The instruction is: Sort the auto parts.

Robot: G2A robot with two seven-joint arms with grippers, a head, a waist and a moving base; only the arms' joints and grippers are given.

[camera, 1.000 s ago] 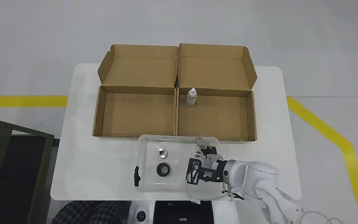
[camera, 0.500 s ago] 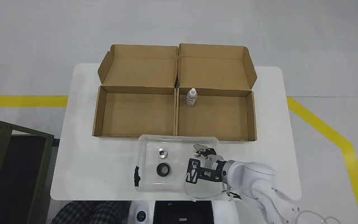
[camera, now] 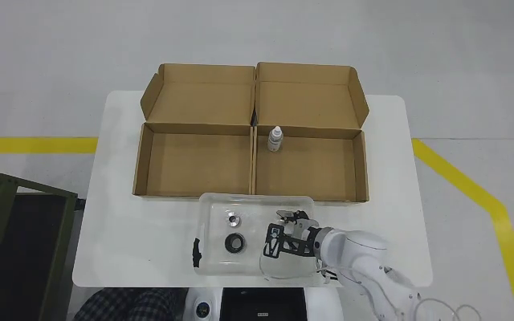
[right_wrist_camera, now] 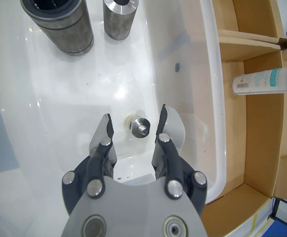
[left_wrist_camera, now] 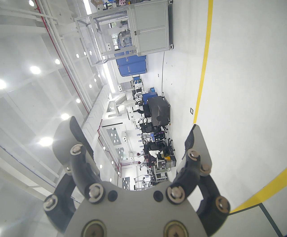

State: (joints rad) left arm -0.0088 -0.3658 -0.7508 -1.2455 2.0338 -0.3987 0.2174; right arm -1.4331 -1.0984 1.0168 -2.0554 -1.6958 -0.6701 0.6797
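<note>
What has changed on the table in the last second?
The right gripper has slid a little deeper into the clear tray, toward the two metal cylinders; its jaws are open around a small metal fitting, nothing grasped. Cylinders, bottle and boxes did not move.

My right gripper [right_wrist_camera: 134, 125] is low inside the clear bin [right_wrist_camera: 215, 94], jaws parted. A small hex part [right_wrist_camera: 140, 128] lies in the gap with a little free room on either side of it. The bin's wall rises just beside one finger [right_wrist_camera: 171, 125], so that side is tight. On the other side the bin floor is bare. Ahead stand a dark bushing [right_wrist_camera: 62, 27] and a steel cylinder [right_wrist_camera: 120, 19], well apart from my fingertips. Beyond the wall, a cardboard box [right_wrist_camera: 260, 145] holds a bottle [right_wrist_camera: 257, 82]. My left gripper [left_wrist_camera: 134, 137] hangs parted in open air.
</note>
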